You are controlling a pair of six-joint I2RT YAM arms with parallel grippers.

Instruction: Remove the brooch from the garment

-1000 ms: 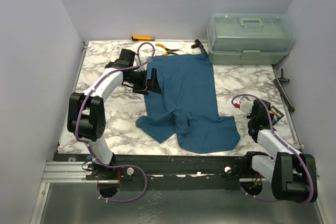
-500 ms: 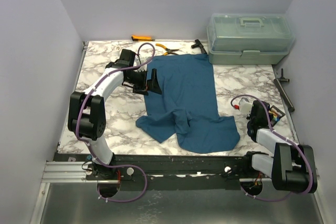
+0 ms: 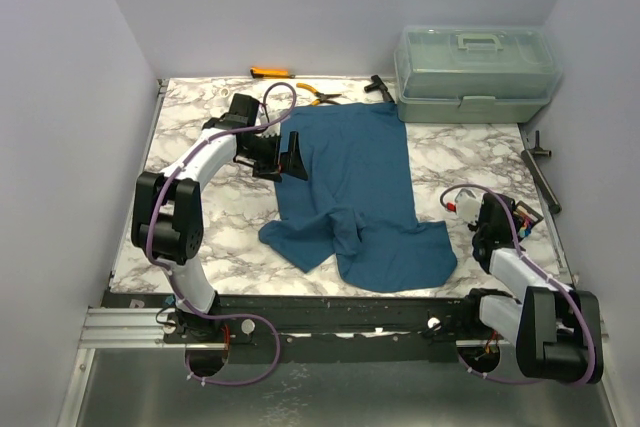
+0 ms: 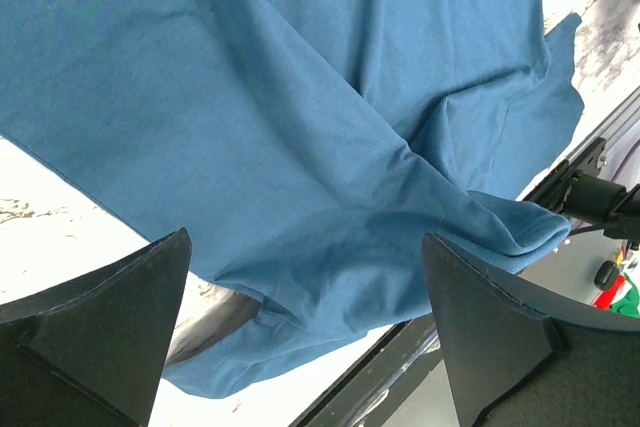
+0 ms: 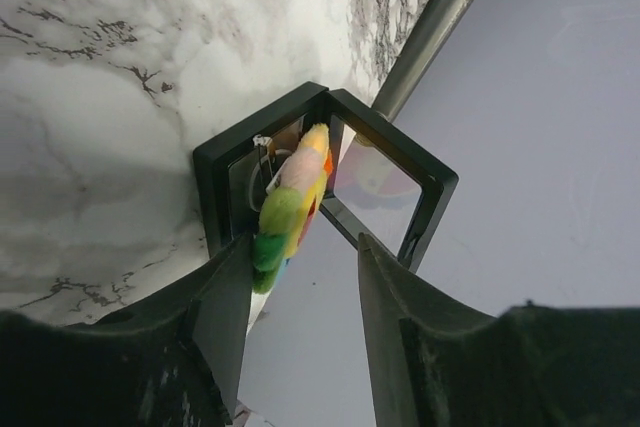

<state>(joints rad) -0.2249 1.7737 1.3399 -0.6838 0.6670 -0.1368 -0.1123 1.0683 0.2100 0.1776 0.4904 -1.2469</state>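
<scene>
Right wrist view: right gripper (image 5: 302,247) part open, grips nothing; brooch (image 5: 290,202) just past its tips, maybe lying in black box (image 5: 255,127). Left gripper (image 4: 305,239) wide open, empty, above garment (image 4: 300,97).

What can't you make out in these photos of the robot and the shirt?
Right wrist view: the brooch sits edge-on in a black frame, so its face is hidden.
Top view: the brooch is too small to see in detail beside the right gripper.
Left wrist view: the garment runs off the edges; its neck is out of sight.
Top view: the toolbox lid is cloudy, contents unclear.
</scene>
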